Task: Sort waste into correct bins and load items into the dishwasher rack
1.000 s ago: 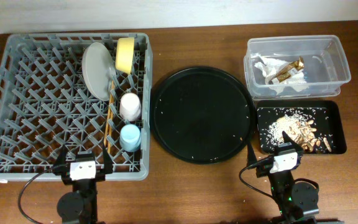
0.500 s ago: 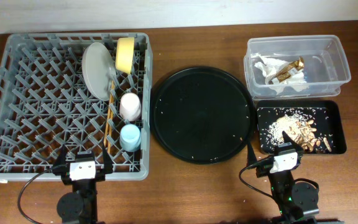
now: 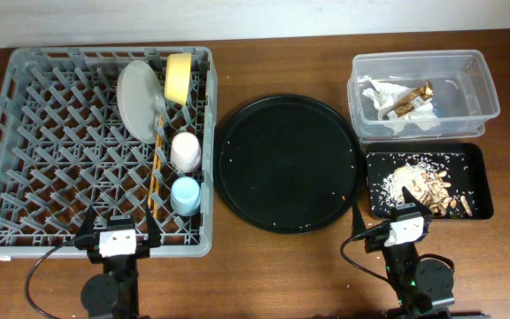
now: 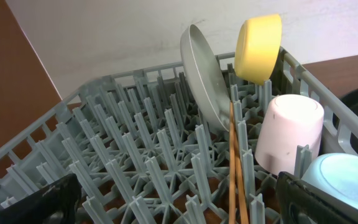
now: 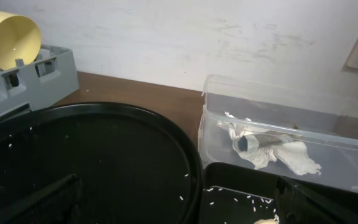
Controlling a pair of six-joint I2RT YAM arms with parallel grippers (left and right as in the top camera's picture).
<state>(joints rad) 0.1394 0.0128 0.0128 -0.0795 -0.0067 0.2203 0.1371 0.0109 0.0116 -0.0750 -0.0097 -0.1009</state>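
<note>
Wrist views with several things cropped at the picture edges.
In the left wrist view the blue cup (image 4: 344, 180) is cut off by the lower right edge, and the left tool (image 4: 179, 208) shows only as two dark finger stubs in the bottom corners. In the right wrist view the right tool (image 5: 179, 208) is cropped likewise, and the shallow black tray (image 5: 229, 177) runs off the bottom, its food scraps (image 5: 248, 198) mostly out of frame.

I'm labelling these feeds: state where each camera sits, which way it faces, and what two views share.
Overhead: above the table, looking straight down; left claw, right claw at bottom.
Left wrist: low, facing the wall across the dishwasher rack; own fingers in corners.
Right wrist: low, facing the wall over round tray and clear tub; own fingers too.
Shared: yellow bowl, both wrist views.
</note>
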